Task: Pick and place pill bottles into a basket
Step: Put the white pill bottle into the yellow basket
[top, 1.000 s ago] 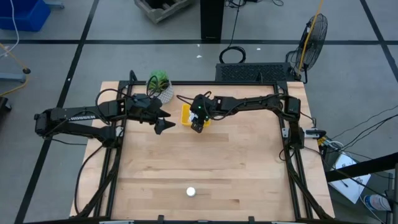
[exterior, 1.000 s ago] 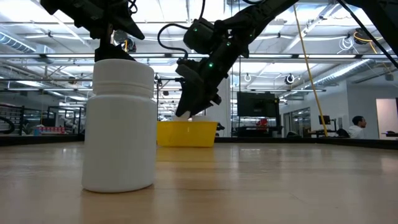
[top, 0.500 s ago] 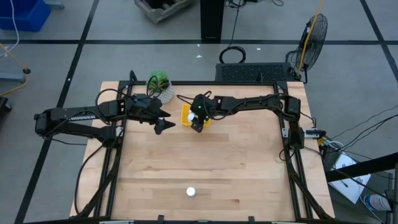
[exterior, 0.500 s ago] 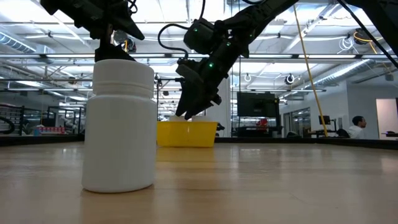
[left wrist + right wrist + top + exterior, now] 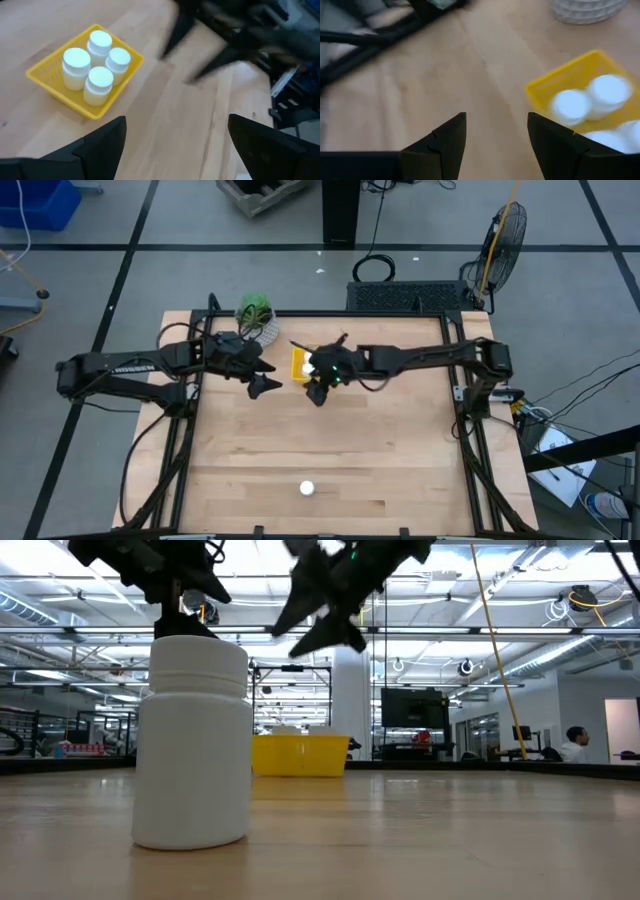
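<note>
Both grippers empty with jaws spread, the right gripper (image 5: 318, 394) just beside the basket (image 5: 45, 82) holding four pill bottles (image 5: 101, 81), left gripper (image 5: 262, 385) nearby.

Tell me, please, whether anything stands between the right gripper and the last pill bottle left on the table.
Nothing visible does. The right gripper, open and empty, hangs beside the basket; only bare wood lies between it and the lone pill bottle near the table's front edge. The left gripper waits off to the side.

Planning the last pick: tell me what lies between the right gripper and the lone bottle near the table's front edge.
Only bare wooden tabletop separates the open right gripper from the last pill bottle, as the high view shows.
</note>
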`<control>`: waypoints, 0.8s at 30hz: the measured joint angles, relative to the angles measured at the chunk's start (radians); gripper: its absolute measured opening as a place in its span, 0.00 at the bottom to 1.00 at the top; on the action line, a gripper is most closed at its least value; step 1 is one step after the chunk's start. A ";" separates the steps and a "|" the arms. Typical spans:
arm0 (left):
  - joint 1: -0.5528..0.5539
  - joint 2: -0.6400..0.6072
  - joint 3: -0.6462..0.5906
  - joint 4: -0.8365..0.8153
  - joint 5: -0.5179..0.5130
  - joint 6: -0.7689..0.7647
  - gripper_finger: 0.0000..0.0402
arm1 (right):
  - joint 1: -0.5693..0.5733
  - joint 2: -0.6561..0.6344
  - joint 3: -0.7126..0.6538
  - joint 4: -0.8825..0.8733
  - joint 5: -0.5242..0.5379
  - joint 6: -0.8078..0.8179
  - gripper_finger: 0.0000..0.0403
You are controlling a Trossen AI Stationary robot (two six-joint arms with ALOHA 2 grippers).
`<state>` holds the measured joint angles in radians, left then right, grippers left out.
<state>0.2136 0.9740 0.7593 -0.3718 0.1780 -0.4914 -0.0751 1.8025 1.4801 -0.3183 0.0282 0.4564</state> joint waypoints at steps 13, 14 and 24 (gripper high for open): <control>-0.116 0.129 0.001 0.099 -0.002 -0.015 0.87 | 0.139 -0.378 -0.351 0.047 0.098 0.109 0.04; -0.126 0.139 0.001 0.116 -0.003 -0.019 0.87 | 0.146 -0.418 -0.401 0.078 0.100 0.104 0.03; -0.275 0.268 0.027 0.142 0.005 -0.040 0.87 | 0.195 -0.828 -0.875 0.448 0.155 0.111 0.00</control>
<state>-0.0614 1.2415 0.7861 -0.2300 0.1834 -0.5310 0.1199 0.9744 0.6052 0.1295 0.1835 0.5671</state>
